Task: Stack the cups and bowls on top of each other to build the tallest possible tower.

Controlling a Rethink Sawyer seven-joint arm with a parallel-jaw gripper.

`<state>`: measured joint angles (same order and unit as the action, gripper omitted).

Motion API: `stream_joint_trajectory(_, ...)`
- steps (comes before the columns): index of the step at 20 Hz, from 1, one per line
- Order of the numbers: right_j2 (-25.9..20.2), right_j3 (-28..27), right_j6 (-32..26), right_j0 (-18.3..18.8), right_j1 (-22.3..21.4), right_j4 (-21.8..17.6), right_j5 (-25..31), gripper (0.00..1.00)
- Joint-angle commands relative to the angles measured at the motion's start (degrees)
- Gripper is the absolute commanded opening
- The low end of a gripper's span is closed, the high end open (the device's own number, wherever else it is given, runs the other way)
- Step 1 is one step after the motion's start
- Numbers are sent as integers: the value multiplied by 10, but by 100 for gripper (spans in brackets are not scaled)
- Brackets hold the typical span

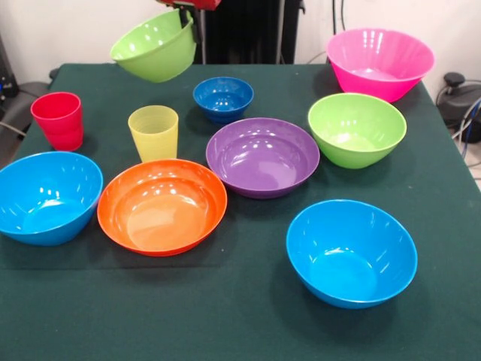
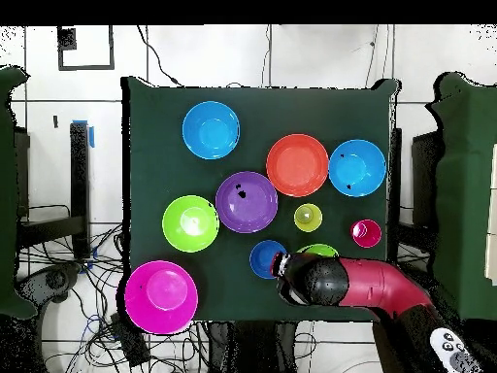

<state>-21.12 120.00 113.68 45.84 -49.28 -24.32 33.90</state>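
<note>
My gripper [image 1: 188,16] comes in at the top edge, shut on the rim of a lime green bowl [image 1: 155,47], which hangs tilted in the air above the table's far left. In the overhead view this bowl [image 2: 318,251] peeks out from under the arm [image 2: 330,280]. The small dark blue bowl [image 1: 223,98] stands just right of and below it. The purple bowl [image 1: 262,156], orange bowl [image 1: 161,205], second lime green bowl [image 1: 356,129], big pink bowl [image 1: 379,63] and two light blue bowls [image 1: 46,197] [image 1: 351,252] stand apart, none nested. The red cup [image 1: 58,120] and yellow cup [image 1: 153,132] stand upright.
A dark green cloth [image 1: 240,323] covers the table. The pink bowl sits at the far right corner, close to the edge. Cables and dark equipment [image 1: 458,98] lie beyond the right edge.
</note>
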Motion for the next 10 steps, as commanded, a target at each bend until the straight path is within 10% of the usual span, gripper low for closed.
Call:
stream_joint_trajectory(1, -41, -46, -36, -23, 8, 18, 70, 0)
stream_joint_trajectory(10, -41, -65, -17, -39, 0, 34, 86, 0)
